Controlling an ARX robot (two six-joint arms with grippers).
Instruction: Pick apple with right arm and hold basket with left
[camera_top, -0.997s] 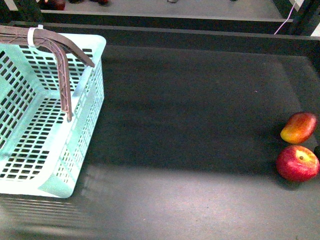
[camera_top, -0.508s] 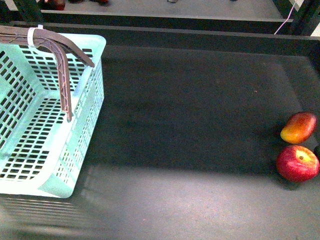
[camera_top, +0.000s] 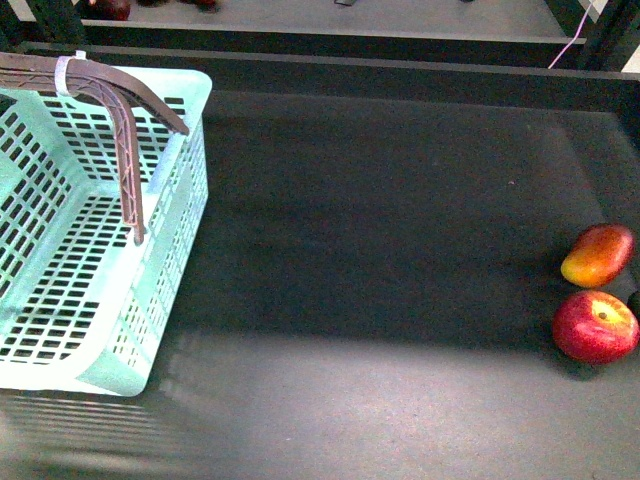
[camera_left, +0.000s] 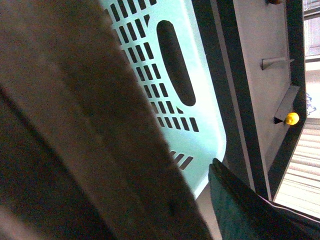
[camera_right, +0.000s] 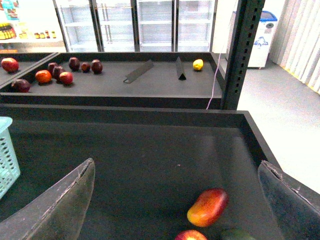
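Dark matte tabletop (camera_top: 380, 250), walled on the far side by a raised black lip (camera_top: 400, 68). At the far left, cut off by the frame: the mint-green basket (camera_top: 175, 230), brown handles (camera_top: 128, 160) raised and bound with a white zip tie (camera_top: 65, 72). At the far right, close to the table's edge: the apple (camera_top: 596, 326), stem hollow up, just in front of a red-to-orange mango-like fruit (camera_top: 598, 255); touching or not, cannot tell. Between basket and fruit, a broad open stretch of tabletop.

Shown by the right wrist:
- the right gripper (camera_right: 175, 162), spread wide, pinching nothing, above the table, with the apple low in frame and partly cut off
- a dark green object (camera_right: 235, 234) beside the apple
- a back shelf (camera_right: 150, 82) with red fruits (camera_right: 65, 77) and a lemon (camera_right: 198, 64)
- glass-door coolers (camera_right: 135, 22)
- a dark upright post (camera_right: 243, 50)
- a white bin (camera_right: 260, 37) with a blue lid, its mark too small to read

Shown by the left wrist alone:
- the basket's slotted wall with its oval hand hole (camera_left: 175, 62), seen at close range
- a blurred brown mass (camera_left: 75, 125) across much of the frame
- only one dark part of the left gripper (camera_left: 235, 210); spread or pressed together, cannot tell
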